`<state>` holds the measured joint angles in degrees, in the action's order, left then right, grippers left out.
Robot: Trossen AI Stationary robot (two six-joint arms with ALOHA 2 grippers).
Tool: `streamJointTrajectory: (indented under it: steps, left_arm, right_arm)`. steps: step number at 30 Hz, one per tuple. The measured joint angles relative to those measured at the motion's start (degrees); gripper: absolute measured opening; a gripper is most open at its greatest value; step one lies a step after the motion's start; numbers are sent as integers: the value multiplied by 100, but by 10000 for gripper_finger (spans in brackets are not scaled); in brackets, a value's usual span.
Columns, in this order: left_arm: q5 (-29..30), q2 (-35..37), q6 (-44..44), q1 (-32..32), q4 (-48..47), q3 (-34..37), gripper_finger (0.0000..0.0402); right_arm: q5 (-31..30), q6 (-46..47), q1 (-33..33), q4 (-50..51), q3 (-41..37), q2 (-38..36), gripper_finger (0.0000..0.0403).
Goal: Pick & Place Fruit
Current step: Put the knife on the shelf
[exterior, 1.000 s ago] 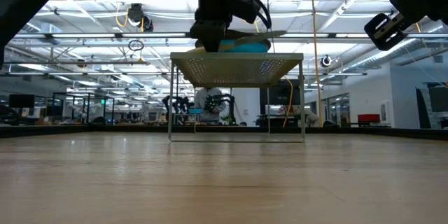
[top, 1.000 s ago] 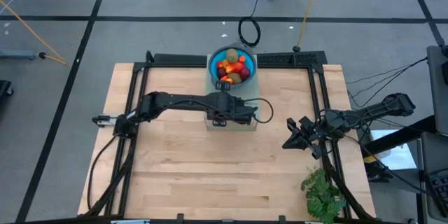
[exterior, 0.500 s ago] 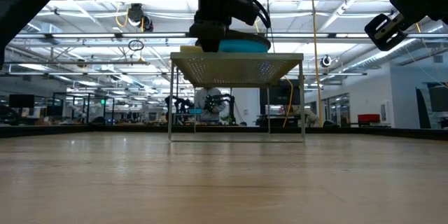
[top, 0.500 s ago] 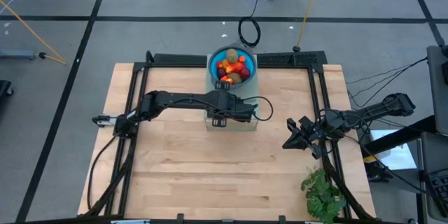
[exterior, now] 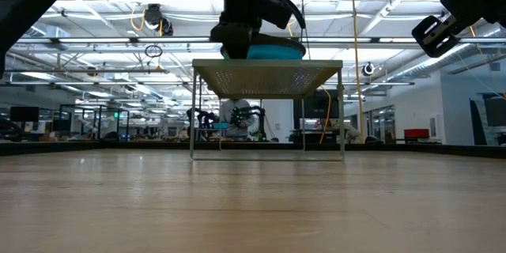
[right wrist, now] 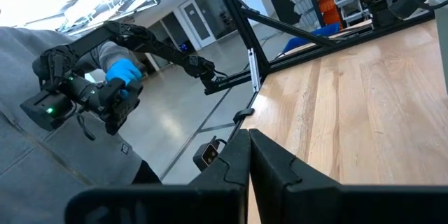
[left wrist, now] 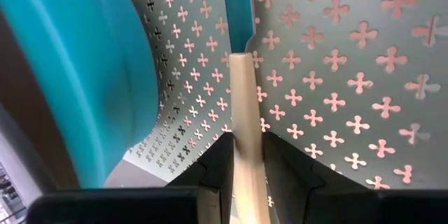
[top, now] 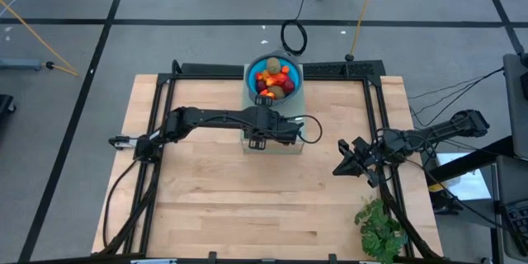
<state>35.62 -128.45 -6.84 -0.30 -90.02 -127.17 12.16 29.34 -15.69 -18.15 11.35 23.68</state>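
Only left wrist view shows jaws gripping cream knife (left wrist: 244,133).

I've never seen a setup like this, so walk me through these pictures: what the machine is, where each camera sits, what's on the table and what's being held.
It is a robot with two dark arms at a wooden table, each ending in two fingers.

The high view looks straight down. The low view sits at table height, looking across into the room. Each wrist view looks out past that arm's own fingers.

At the back of the table stands a small perforated rack. On it is a blue bowl full of fruit. A leafy green bunch lies at the near right edge.

The left gripper is over the rack beside the bowl, shut on a cream stick, probably a toy knife. The right gripper waits at the right side, shut and holding nothing.
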Motion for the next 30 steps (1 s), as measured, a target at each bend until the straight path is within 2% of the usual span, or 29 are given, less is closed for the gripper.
streamJointTrajectory:
  steps: [19,23,30]
  left_arm:
    - [-156,9,-376,-232,-4,0,87]
    - [-208,13,-338,-210,-2,0,109]
    - [-370,54,-332,-158,9,-15,175]
  right_arm:
    - [0,0,-1,0,0,0,0]
    - [0,1,0,0,0,0,0]
    - [0,138,1,0,0,0,0]
